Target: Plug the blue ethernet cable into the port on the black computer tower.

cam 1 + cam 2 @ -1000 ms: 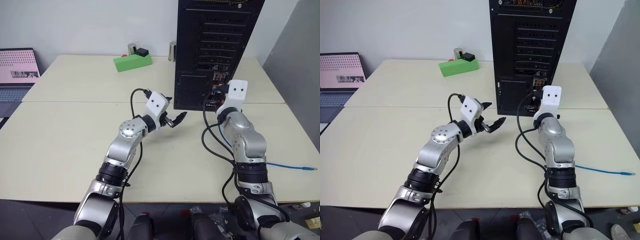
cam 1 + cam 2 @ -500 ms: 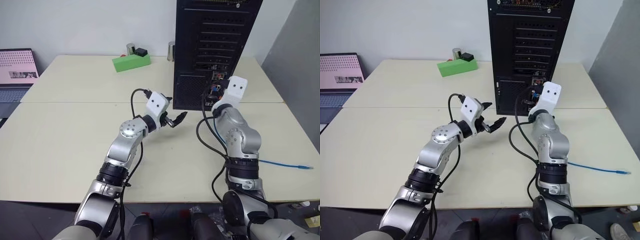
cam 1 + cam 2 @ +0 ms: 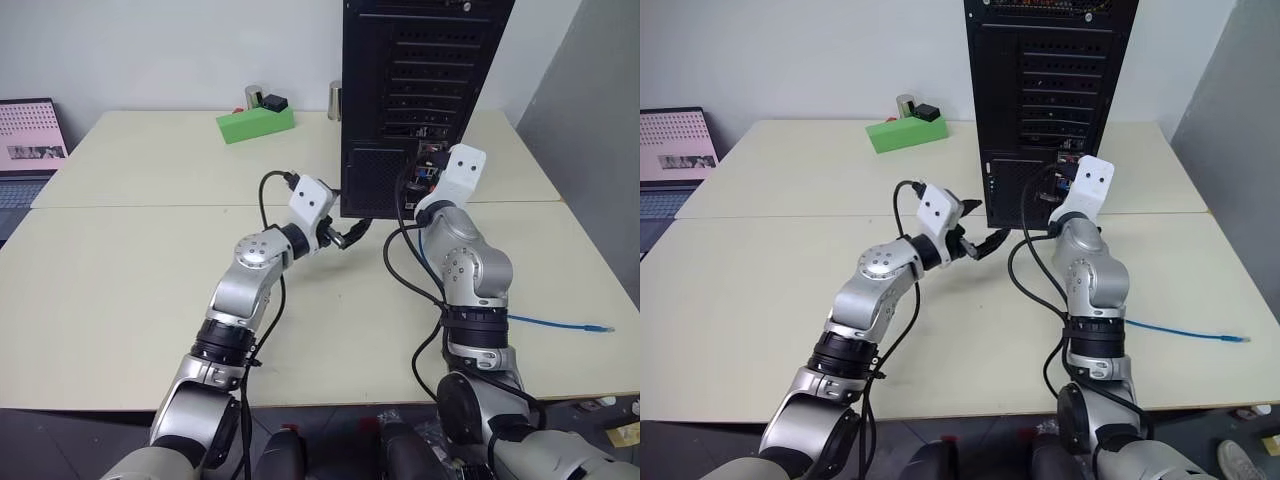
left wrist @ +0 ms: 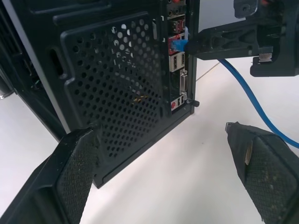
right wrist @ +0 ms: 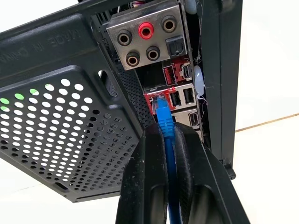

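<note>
Faintly, embossed lettering on the black computer tower (image 5: 56, 84) reads "MADE IN CHINA"; the blue ethernet cable (image 5: 163, 116) is pinched by the right gripper (image 5: 169, 140) at the port (image 5: 158, 99); the left gripper (image 4: 163, 172) is spread.

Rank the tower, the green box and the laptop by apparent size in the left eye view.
1. Tower, largest.
2. Laptop, cropped by the picture's edge.
3. Green box.

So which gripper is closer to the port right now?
Right. The right gripper is shut on the blue ethernet cable, its plug tip at the port on the black computer tower. The left gripper hangs open off to the side, before the vent grille.
</note>
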